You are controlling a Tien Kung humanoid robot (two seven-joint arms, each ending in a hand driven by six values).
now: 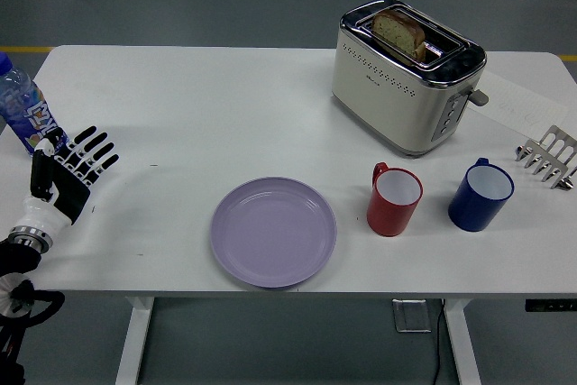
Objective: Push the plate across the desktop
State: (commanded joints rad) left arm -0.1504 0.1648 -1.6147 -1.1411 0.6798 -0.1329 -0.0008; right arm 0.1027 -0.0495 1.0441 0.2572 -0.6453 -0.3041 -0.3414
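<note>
1. Head view, looking down on the white table (225,105); near corners and part of the right end cut off by the frame.
2. Lilac plate (273,232) sitting flat near the table's front edge, a little left of centre, nothing on it, nothing touching it.
3. Left hand (65,173) over the table's left end, well apart from the plate, fingers (90,151) spread wide and straight, holding nothing; wrist and arm sliced off by the lower left corner.
4. Water bottle (22,105) just behind that hand at the left edge, cap and left side out of frame, base partly covered by the hand; touching or merely overlapping, impossible to tell.
5. Red mug (395,198) just right of the plate, a small gap between; blue mug (481,195) further right, both upright, insides white.
6. Toaster (407,75) at the back right, slice of bread (399,32) poking from one slot, lower half hidden inside.
7. Metal rack (547,157) at the right edge, partly clipped.
8. Faint sheet of paper (521,105) beside the toaster, print too small to read.
</note>
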